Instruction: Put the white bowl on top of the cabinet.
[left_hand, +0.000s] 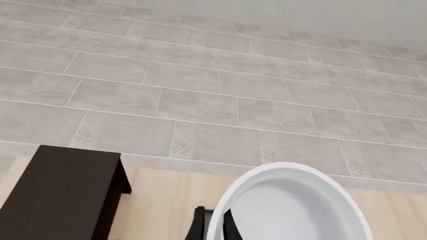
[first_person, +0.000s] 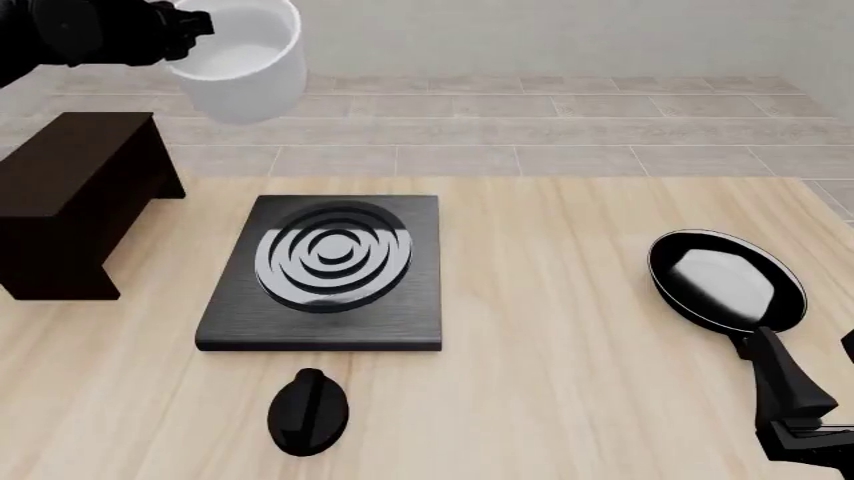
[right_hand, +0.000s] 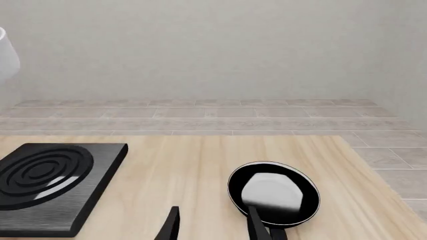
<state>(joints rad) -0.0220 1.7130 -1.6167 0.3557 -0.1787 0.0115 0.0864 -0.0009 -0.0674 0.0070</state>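
My left gripper (first_person: 200, 25) is shut on the rim of the white bowl (first_person: 247, 65) and holds it high in the air at the back left. In the left wrist view its fingertips (left_hand: 199, 225) pinch the white bowl (left_hand: 293, 210) at the rim. The dark cabinet (first_person: 80, 170) stands on the table's left edge, below and left of the bowl, and its flat top (left_hand: 60, 195) is bare. My right gripper (first_person: 801, 400) rests low at the front right, open (right_hand: 213, 227) with nothing between its fingers. An edge of the bowl (right_hand: 5, 55) also shows in the right wrist view.
A black square stove plate (first_person: 327, 270) with silver rings lies mid-table, with a black knob (first_person: 307, 410) in front of it. A black frying pan (first_person: 727, 280) sits at the right, its handle pointing toward my right gripper. Tiled floor lies beyond the table's far edge.
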